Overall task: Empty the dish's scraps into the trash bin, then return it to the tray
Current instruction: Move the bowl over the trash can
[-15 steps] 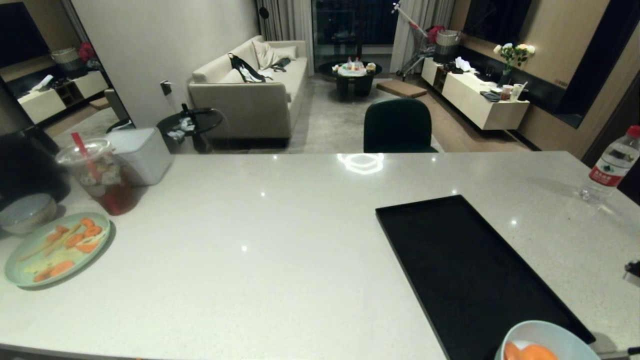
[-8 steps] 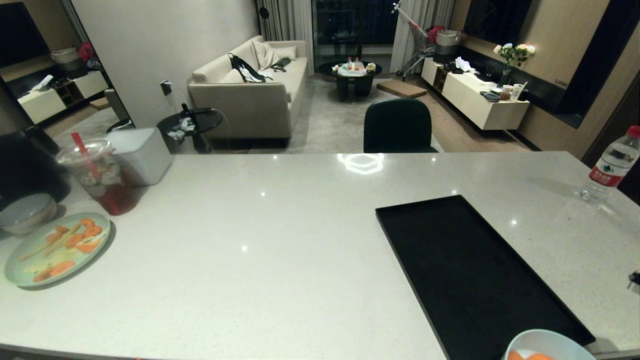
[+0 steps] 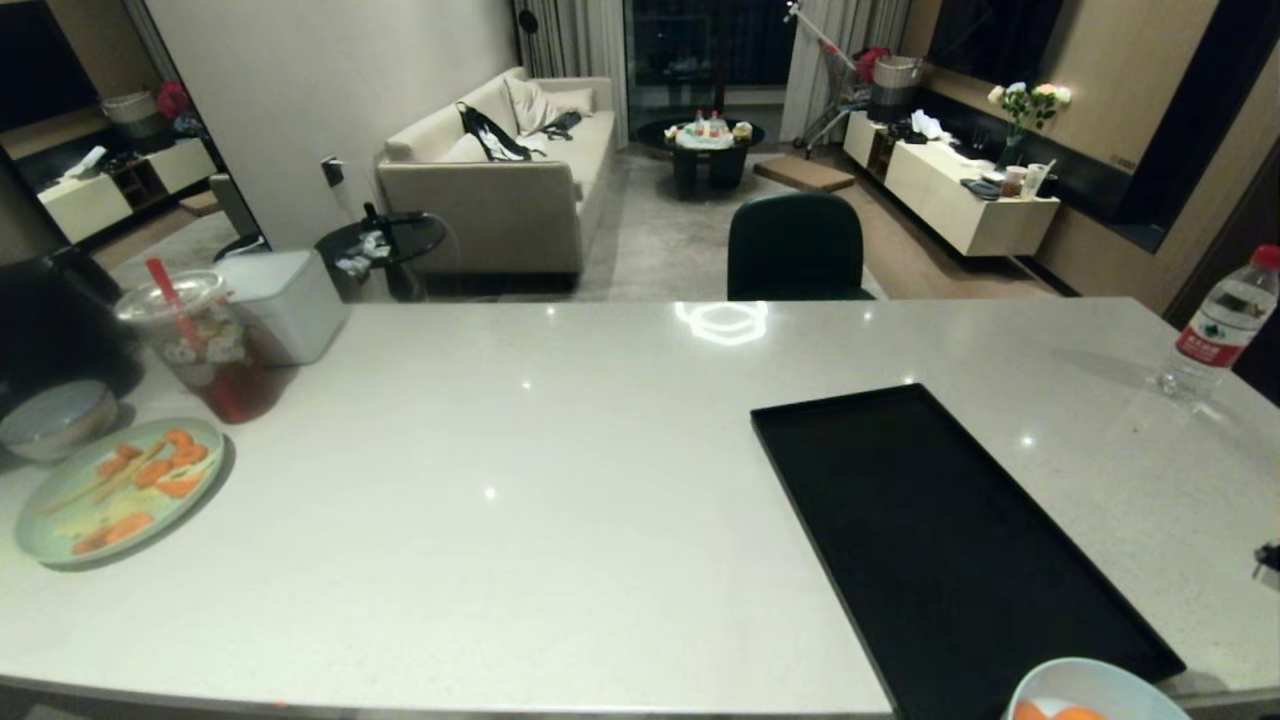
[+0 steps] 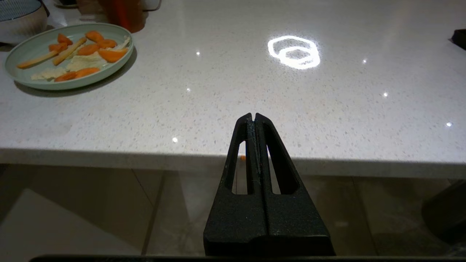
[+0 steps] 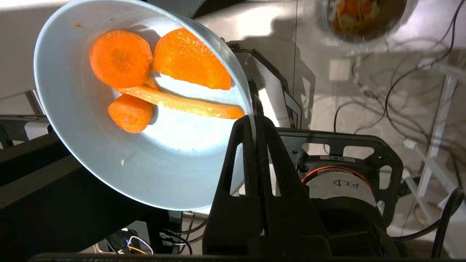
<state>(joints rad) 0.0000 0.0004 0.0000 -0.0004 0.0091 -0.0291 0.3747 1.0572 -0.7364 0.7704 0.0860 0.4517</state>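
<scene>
A pale stone worktop [image 3: 560, 480] fronts a living room. At 5 o'clock, off its near edge, the right claw [image 5: 253, 120] grips the dish [image 5: 109, 120] by its rim, scraps [image 5: 156, 78] inside. Bin [image 5: 364, 18] lies ahead, tray [image 3: 950, 540] bare: I judge emptying not yet done. Left claw [image 4: 253, 117] clenched, empty.

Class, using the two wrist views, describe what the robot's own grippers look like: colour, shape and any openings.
Both match. The left gripper and right gripper are matte black. Each has two long fingers tapering from a broad base to a narrow tip, and each finger is pierced by a long slot. No cables or markings show on the fingers themselves.
</scene>
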